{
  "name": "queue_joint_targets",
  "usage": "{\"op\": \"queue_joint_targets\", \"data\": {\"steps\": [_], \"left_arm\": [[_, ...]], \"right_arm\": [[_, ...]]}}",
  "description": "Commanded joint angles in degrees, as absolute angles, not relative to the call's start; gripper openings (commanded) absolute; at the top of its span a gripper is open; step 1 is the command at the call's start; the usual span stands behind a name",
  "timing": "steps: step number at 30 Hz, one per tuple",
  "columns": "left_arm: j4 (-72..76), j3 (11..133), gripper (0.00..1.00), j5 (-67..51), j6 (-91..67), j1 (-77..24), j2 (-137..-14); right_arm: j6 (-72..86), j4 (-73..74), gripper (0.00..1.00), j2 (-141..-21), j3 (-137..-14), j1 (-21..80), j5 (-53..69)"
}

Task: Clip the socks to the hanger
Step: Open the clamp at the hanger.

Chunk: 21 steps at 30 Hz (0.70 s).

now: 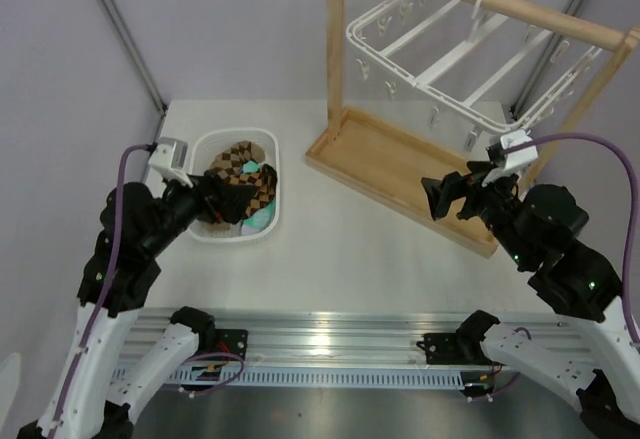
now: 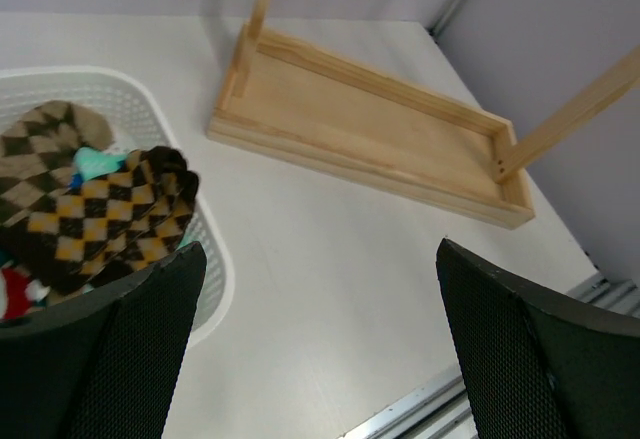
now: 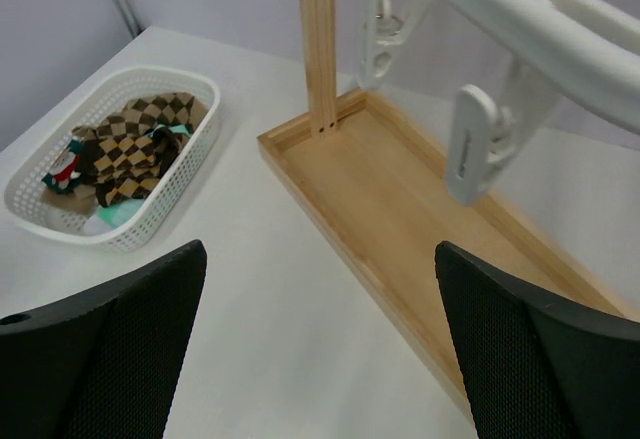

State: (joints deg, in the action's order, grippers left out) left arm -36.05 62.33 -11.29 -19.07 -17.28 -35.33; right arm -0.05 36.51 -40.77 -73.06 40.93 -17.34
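White table (image 1: 350,249) seen from above, with two black-and-white robot arms bolted at its near edge. At the left, the left arm rises from its base, bends at a raised elbow and reaches forward and to the right, wrist nearly level. The left gripper (image 1: 226,204) sits at the near side of a white mesh basket (image 1: 203,148), jaws spread wide and gripping nothing. No fingertip touches the fabric. In its wrist view the two dark fingers (image 2: 120,359) stand far apart, the left one over the basket's rim. The socks (image 1: 243,171) lie heaped in the basket: brown-and-tan diamond-patterned ones on top, with a bit of mint green and a dark one with a red patch beneath. To the right of the basket stands a light wooden stand (image 1: 390,159) with a shallow tray base, two uprights and a rod across the top. The hanger (image 1: 455,44), a white grid frame, hangs by its hook from the rod above the tray, with white clips (image 3: 470,144) dangling under it. At the far right, the right arm rises from its base, folds at the elbow and points its forearm left toward the stand. The right gripper (image 1: 436,197) hovers above the tray's near edge, below the hanger, jaws spread wide and empty
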Motion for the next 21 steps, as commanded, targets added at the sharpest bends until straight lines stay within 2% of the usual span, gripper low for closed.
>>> {"op": "queue_joint_targets", "data": {"steps": [1,6,11,21], "left_arm": [[-24.80,64.42,1.00,-16.35,-23.20,-20.12,-40.77],[-18.03,66.44,1.00,-11.96,-24.16,-27.94,-48.50],[-7.31,68.11,0.99,-7.75,-25.58,-35.57,-57.10],[11.93,75.22,1.00,-2.72,-20.13,-46.93,-72.57]], "right_arm": [[3.16,34.98,0.99,-42.88,-76.46,41.22,-13.02],[6.76,31.91,0.99,-47.45,-77.52,41.22,-10.55],[8.88,30.06,0.99,-50.53,-81.55,41.22,-13.27],[12.56,32.08,0.90,-51.24,-88.94,41.22,-18.91]]}}
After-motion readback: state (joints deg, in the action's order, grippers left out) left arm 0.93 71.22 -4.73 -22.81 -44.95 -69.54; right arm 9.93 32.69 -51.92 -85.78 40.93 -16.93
